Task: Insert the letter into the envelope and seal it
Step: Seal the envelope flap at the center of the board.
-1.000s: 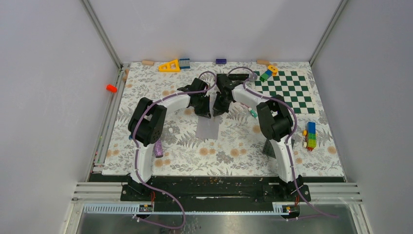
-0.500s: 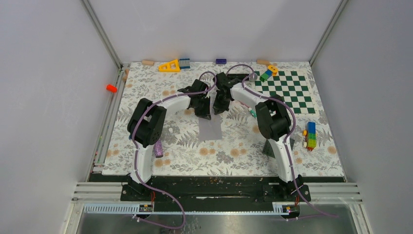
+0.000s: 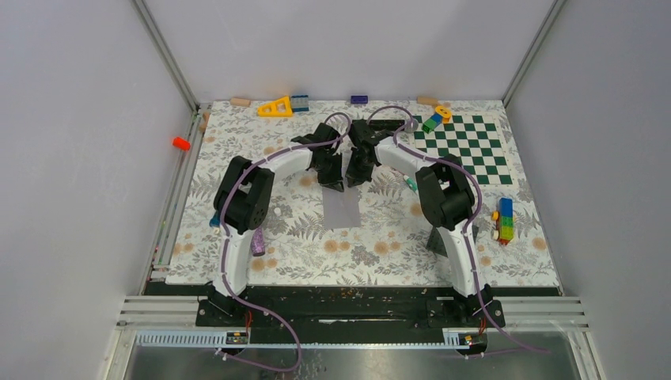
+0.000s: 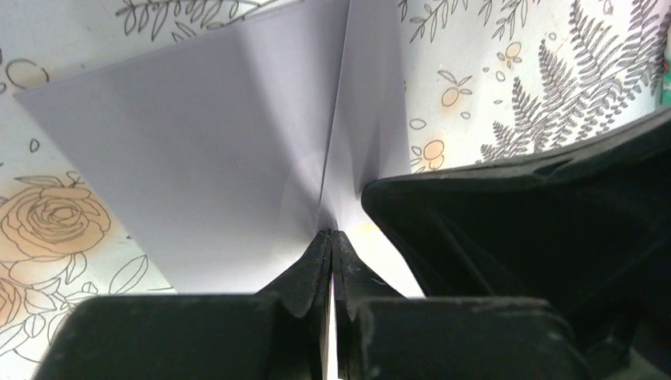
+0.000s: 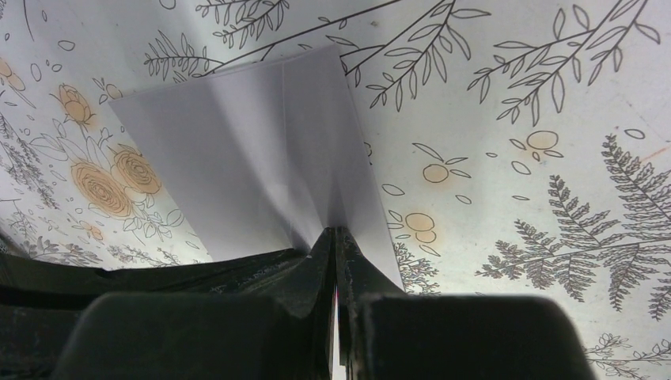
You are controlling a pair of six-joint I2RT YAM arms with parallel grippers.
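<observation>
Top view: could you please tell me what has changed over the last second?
The left gripper and its elbow shifted slightly rightward and away from the bases, nudging the envelope a little right. Both it and the right gripper stayed shut at the envelope's middle; the checkerboard did not move.

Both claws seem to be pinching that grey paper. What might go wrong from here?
1. The left gripper and right gripper are both shut at the middle of the envelope, side by side. If they pull unevenly, the paper could tear or crumple; it already bulges along a crease.
2. The two grippers sit very close together, so a small sideways move might make them bump.
</observation>
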